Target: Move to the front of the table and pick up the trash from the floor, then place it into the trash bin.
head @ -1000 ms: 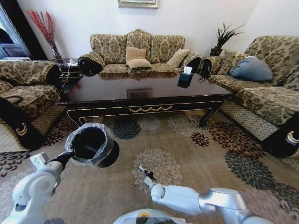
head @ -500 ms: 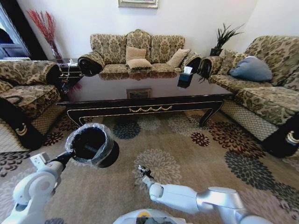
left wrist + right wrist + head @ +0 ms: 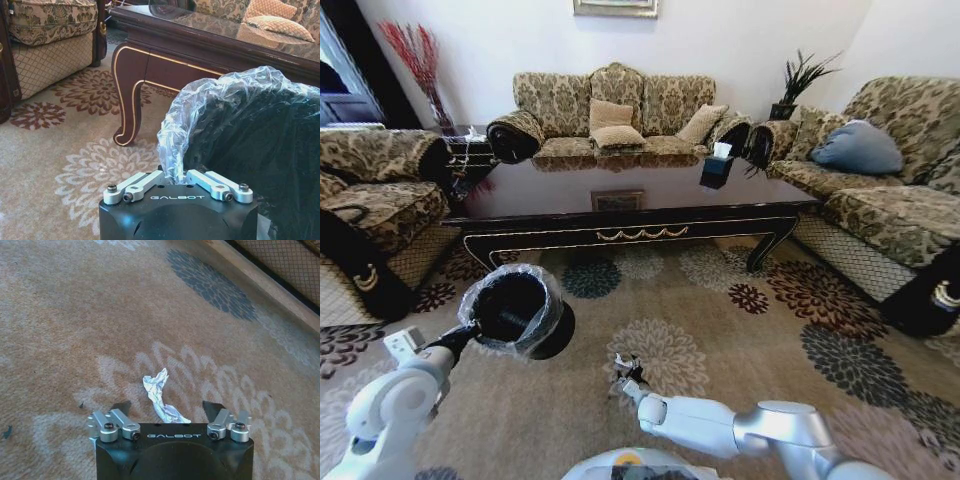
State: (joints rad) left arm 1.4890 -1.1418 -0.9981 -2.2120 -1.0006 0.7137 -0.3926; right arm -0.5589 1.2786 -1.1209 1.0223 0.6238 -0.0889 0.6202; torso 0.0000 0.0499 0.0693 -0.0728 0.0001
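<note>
My left gripper is shut on the rim and clear liner of the black trash bin, holding the trash bin off the carpeted floor at my left front. My right gripper is low over the floor and open. A crumpled white paper scrap of trash lies on a pale floral medallion between its fingertips. In the head view the right gripper reaches forward at the bottom centre. The dark glossy table stands ahead, with its curved leg close to the bin.
Patterned sofas surround the table: one behind, one at the left, one at the right. A dark tissue box stands on the table. Open carpet lies between me and the table.
My right arm has shifted slightly to the left, staying low over the carpet. The left arm and the bin have not moved.
</note>
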